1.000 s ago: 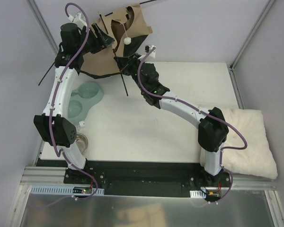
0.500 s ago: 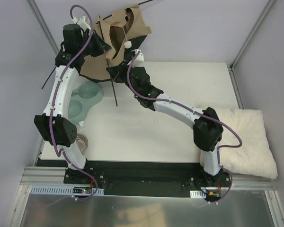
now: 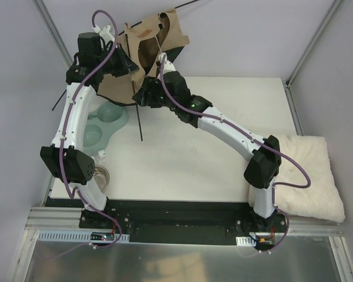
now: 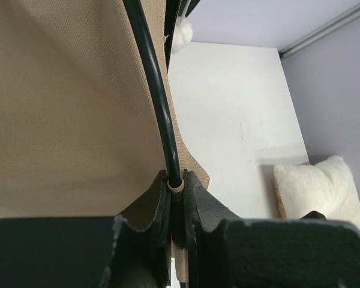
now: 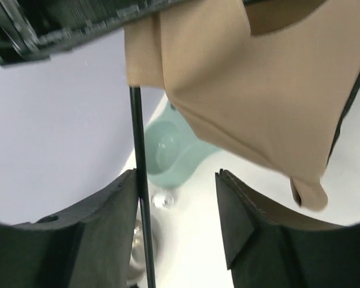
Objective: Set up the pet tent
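- Saw tent (image 3: 175,34) held up off the table (image 3: 223,147) at its far-left corner, tan cloth bunched between both arms.
- Found left gripper (image 4: 177,201) clamped tight on a pole (image 4: 159,102) and a fold of cloth, with the pole curving up from the jaws.
- Found right gripper (image 5: 177,210) spread wide below the cloth, gripping nothing.
- Traced held pole's lower end straight down just beside one finger (image 5: 102,210) of that gripper.
- Spotted pom-pom (image 4: 181,33) hanging by the tent's edge.
- Noted bowl (image 3: 103,123) on the table just beside the tent, near the held pole's lower end.
- Noted cushion (image 3: 309,176) at the table's right edge, well apart from the tent.
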